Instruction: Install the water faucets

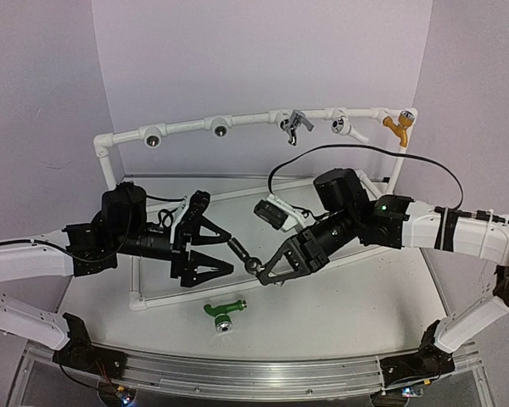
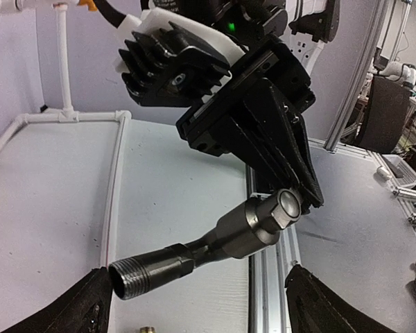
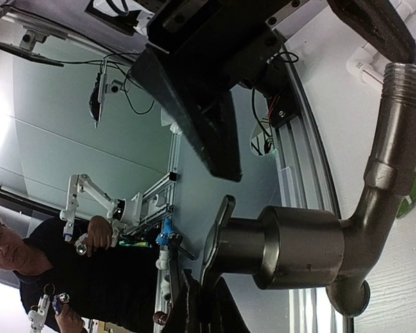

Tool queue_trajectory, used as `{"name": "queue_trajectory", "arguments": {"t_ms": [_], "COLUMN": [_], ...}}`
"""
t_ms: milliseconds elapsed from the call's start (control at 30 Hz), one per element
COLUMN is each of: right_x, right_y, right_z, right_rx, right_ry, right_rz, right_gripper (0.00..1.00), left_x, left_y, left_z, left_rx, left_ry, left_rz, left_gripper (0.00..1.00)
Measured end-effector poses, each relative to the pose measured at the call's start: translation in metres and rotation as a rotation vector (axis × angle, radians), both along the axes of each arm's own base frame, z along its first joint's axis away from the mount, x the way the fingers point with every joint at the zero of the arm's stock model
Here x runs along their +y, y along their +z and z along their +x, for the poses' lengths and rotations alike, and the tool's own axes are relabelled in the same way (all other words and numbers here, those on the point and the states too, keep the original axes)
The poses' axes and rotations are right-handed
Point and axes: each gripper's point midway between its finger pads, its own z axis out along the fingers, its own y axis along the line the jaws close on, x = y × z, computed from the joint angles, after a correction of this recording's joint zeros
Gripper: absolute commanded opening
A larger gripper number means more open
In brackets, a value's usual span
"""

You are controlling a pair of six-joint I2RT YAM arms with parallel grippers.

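The dark brown-black faucet (image 1: 242, 254) hangs above the table between both arms. My right gripper (image 1: 259, 266) is shut on its lever handle (image 3: 218, 236), and the fingers (image 3: 197, 305) pinch the thin lever edge-on. The body (image 3: 312, 246) and threaded end (image 2: 128, 276) point toward my left gripper (image 1: 223, 248). That gripper is open, its fingers (image 2: 76, 309) on either side of the threaded end and the left one close by it. The bright green faucet (image 1: 223, 311) lies on the table near the front edge, below both grippers.
A white pipe frame (image 1: 187, 127) runs along the back with two bare sockets (image 1: 153, 140) at left. Mounted on it to the right are a grey tap (image 1: 294, 124), a white tap (image 1: 343, 125) and an orange-yellow tap (image 1: 396, 127). A low white pipe (image 1: 136, 280) borders the table.
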Motion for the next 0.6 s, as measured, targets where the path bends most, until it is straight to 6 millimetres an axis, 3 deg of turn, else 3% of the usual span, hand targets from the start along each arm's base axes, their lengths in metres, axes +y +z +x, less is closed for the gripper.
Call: {"name": "queue_trajectory", "arguments": {"t_ms": [100, 233, 367, 433, 600], "right_x": [0.002, 0.003, 0.007, 0.01, 0.013], "right_y": [0.007, 0.012, 0.012, 0.011, 0.01], "right_z": [-0.008, -0.017, -0.023, -0.025, -0.028], "right_rx": [-0.001, 0.005, 0.028, 0.039, 0.057], "right_ry": [0.033, 0.073, 0.114, 0.131, 0.163], "right_rz": [0.013, 0.027, 0.024, 0.022, 0.019], "right_gripper": [0.0, 0.0, 0.0, 0.0, 0.0], "left_x": [0.01, 0.021, 0.02, 0.018, 0.01], "left_y": [0.009, 0.021, 0.009, -0.001, -0.018], "left_z": [-0.005, -0.012, -0.021, -0.024, -0.033], "left_rx": [-0.074, -0.15, -0.15, -0.132, -0.077], "left_ry": [0.006, 0.006, -0.061, -0.093, -0.198], "left_rz": [-0.023, -0.055, -0.018, 0.012, 0.093], "left_gripper": [0.98, 0.99, 0.98, 0.95, 0.73]}}
